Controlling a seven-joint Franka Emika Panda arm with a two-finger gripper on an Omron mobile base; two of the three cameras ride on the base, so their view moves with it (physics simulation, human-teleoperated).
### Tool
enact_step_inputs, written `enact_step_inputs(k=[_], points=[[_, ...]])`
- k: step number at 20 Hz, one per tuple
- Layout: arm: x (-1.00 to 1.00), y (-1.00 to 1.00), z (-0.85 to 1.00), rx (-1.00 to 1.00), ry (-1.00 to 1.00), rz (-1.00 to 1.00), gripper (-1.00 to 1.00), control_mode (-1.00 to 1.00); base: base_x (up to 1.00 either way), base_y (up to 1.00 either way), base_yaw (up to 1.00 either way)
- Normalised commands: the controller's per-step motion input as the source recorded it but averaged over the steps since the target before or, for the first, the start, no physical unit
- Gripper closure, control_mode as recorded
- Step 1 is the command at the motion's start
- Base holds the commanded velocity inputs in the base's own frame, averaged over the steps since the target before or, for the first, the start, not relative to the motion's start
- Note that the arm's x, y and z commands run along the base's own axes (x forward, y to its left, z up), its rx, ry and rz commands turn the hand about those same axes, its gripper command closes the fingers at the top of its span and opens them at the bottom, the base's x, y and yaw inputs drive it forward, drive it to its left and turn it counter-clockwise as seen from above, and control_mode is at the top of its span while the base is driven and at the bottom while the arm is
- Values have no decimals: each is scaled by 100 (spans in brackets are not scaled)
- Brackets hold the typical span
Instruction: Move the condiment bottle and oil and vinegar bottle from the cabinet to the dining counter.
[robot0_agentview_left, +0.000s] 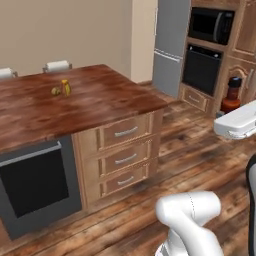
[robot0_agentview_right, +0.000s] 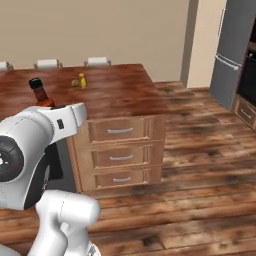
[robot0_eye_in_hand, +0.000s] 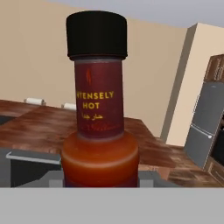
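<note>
The hot-sauce bottle (robot0_eye_in_hand: 97, 109) stood upright in the gripper (robot0_eye_in_hand: 99, 181), whose jaws were closed on its lower body, the dark cap up and the label reading "hot". It hung in the air near the right end of the dining counter (robot0_agentview_left: 100, 107), not yet over the wood top. So the first half of the job looked partly done: bottle out of the cabinet, setting down still to come. On the counter's far side sat a small yellow bottle (robot0_agentview_left: 65, 87) and a little round thing (robot0_agentview_left: 55, 91). The oil and vinegar bottle remained to be brought.
</note>
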Motion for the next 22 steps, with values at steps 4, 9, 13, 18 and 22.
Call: enact_step_inputs(k=[4,9,13,18,22], points=[[0,0,0,0,0,0,100,100,6,-100,29],[0,0,0,0,0,0,100,100,7,-97,30],[0,0,0,0,0,0,100,100,7,-93,33],[0,0,0,0,0,0,100,100,7,-91,34],[0,0,0,0,0,0,100,100,10,-88,36]])
